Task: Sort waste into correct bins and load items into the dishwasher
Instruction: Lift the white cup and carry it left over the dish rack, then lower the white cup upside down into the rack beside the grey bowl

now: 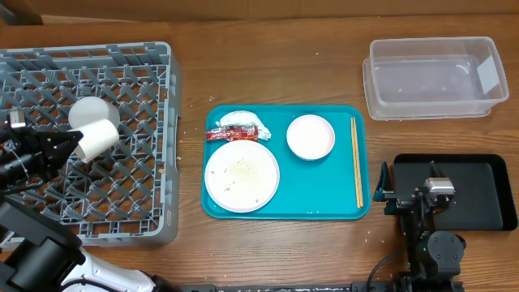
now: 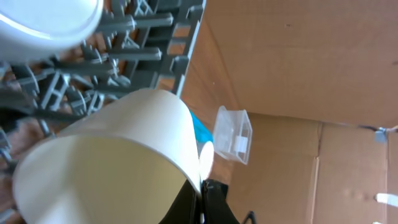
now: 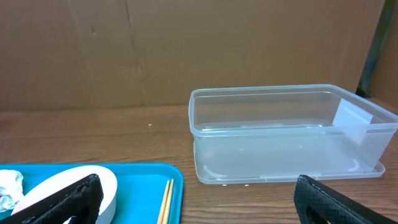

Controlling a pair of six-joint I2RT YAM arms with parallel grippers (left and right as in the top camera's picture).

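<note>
White cup: on its side above the dish rack floor, just beside a small white bowl in the rack. Clamped at the rim by the left gripper, jaws pinched tight. Lower mouth-down into a free cell; release once supported. Right gripper: wide open, empty, well apart from the rack.

The tray bearing plate, bowl and chopsticks lies between rack, left, and tub, right.

A robotics lab bench: wooden table fenced by plain cardboard sheets, a robot arm at its edge.
</note>
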